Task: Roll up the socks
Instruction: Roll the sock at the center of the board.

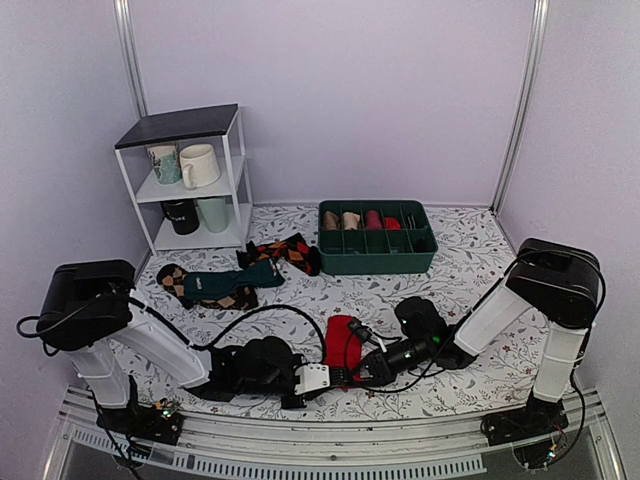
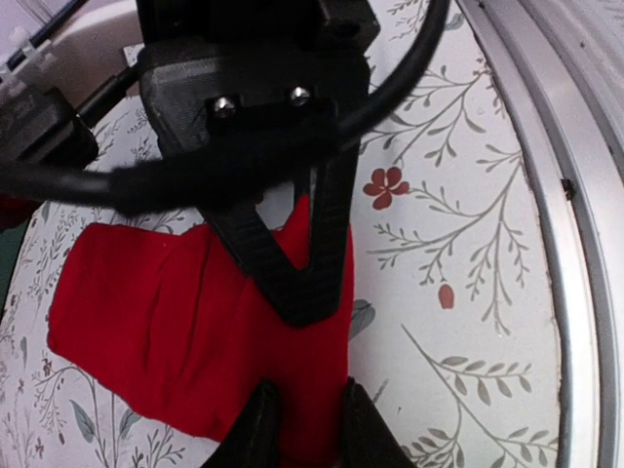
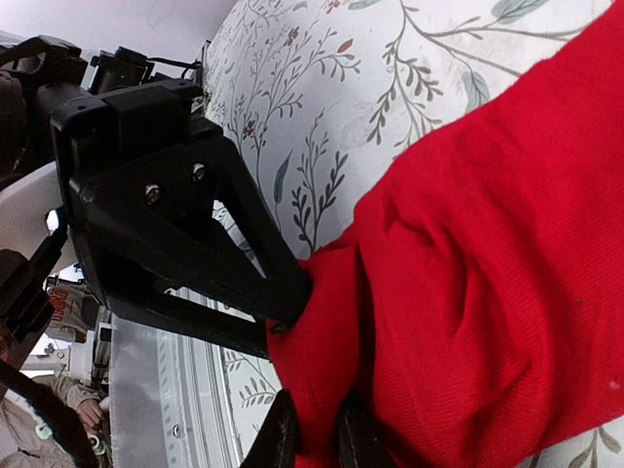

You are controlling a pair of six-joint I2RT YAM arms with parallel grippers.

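Left pincer (image 2: pixel 306 405) and right pincer (image 3: pixel 317 414) each clamp the socks (image 1: pixel 341 340) — seemingly one edge.

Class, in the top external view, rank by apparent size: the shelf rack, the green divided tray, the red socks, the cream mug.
1. shelf rack
2. green divided tray
3. red socks and cream mug: about alike, socks partly hidden, so not ranked.

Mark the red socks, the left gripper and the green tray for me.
red socks (image 1: pixel 338 345), top view, middle of the bundle.
left gripper (image 2: pixel 307 400), left wrist view, midway between its fingertips, over red fabric.
green tray (image 1: pixel 380 263), top view, front wall.
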